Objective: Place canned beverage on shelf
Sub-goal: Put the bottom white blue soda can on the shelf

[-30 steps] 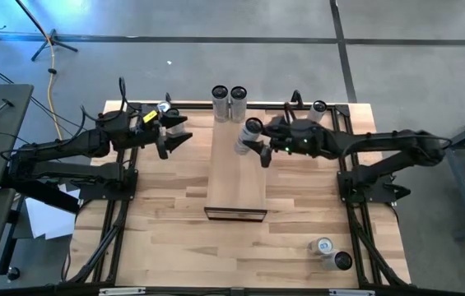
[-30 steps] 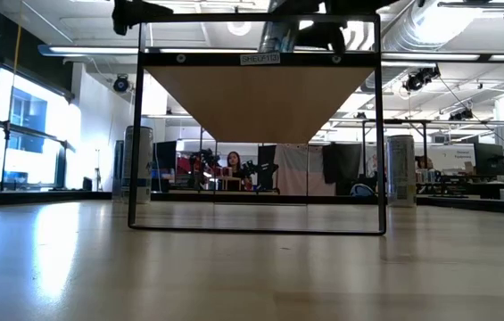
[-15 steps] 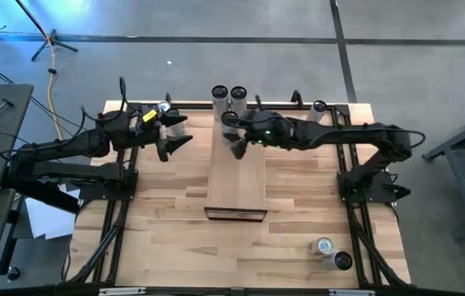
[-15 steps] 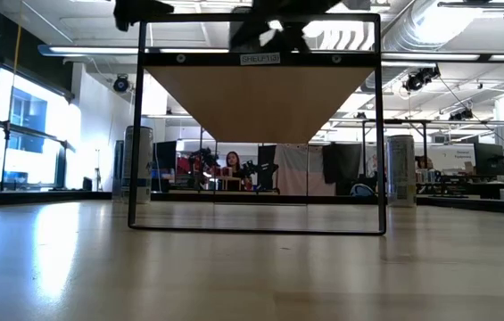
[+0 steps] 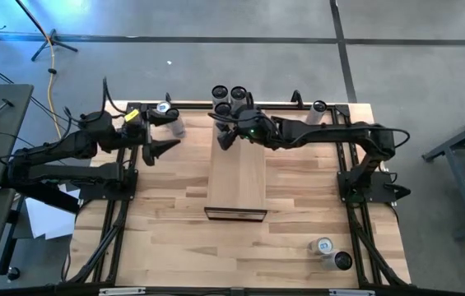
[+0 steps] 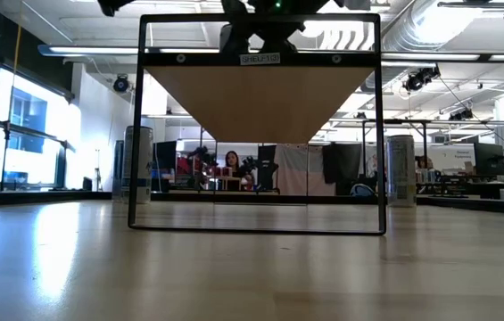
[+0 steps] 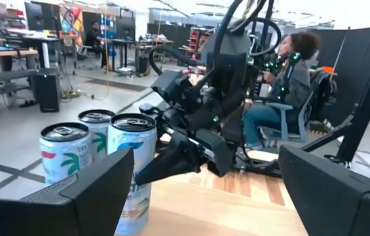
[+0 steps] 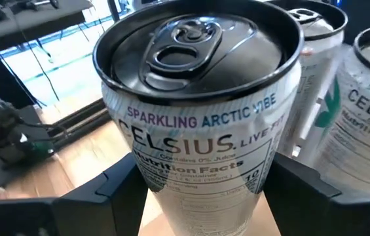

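- I see the butcher-block table (image 5: pixel 174 222) carrying the shelf (image 5: pixel 237 185) at its centre.
- Two cans (image 5: pixel 331 253) stand on the table near its front right corner.
- One can (image 5: pixel 318 108) stands at the far right edge, two more cans far left.

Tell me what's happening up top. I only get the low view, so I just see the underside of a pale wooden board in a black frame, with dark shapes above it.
Observer: The dark shape is the right claw, closed around a silver drink can with a black lid at the far end of the long pale wooden shelf.
Operator: Is that can alone up there?
Observer: No, two more silver cans stand right beside it at that end.
Operator: And the other arm?
Observer: The left claw hangs open off the shelf's left side, holding nothing.
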`<state>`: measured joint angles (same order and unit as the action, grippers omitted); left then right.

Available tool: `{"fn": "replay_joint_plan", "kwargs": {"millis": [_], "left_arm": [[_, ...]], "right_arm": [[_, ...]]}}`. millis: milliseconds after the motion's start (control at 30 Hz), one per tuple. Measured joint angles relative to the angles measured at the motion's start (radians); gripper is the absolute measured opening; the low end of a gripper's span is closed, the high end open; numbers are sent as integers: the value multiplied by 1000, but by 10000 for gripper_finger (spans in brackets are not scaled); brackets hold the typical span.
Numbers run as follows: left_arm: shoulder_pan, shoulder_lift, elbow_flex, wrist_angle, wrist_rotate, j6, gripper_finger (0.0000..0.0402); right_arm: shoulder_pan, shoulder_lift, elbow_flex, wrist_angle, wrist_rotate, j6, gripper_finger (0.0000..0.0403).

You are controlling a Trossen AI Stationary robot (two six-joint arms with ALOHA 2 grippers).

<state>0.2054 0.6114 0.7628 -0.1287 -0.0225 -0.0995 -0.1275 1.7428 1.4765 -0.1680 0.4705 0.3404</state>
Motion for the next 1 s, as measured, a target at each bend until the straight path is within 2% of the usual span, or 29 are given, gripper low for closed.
{"fn": "replay_joint_plan", "kwargs": {"millis": [333, 500, 633, 767, 1000], "left_arm": [[0, -3, 0, -3, -28, 25, 351], [0, -3, 0, -3, -43, 25, 351], [0, -3, 0, -3, -46, 22, 351], [0, -3, 0, -2, -46, 15, 351], [0, -3, 0, -2, -47, 5, 351]], "right_arm": [[-2, 48, -2, 15, -1, 47, 245], [-3, 47, -2, 15, 59, 47, 245], [-12, 47, -2, 20, 10, 73, 246], [-11, 47, -2, 18, 0, 64, 262], [-12, 47, -2, 5, 72, 108, 292]]}}
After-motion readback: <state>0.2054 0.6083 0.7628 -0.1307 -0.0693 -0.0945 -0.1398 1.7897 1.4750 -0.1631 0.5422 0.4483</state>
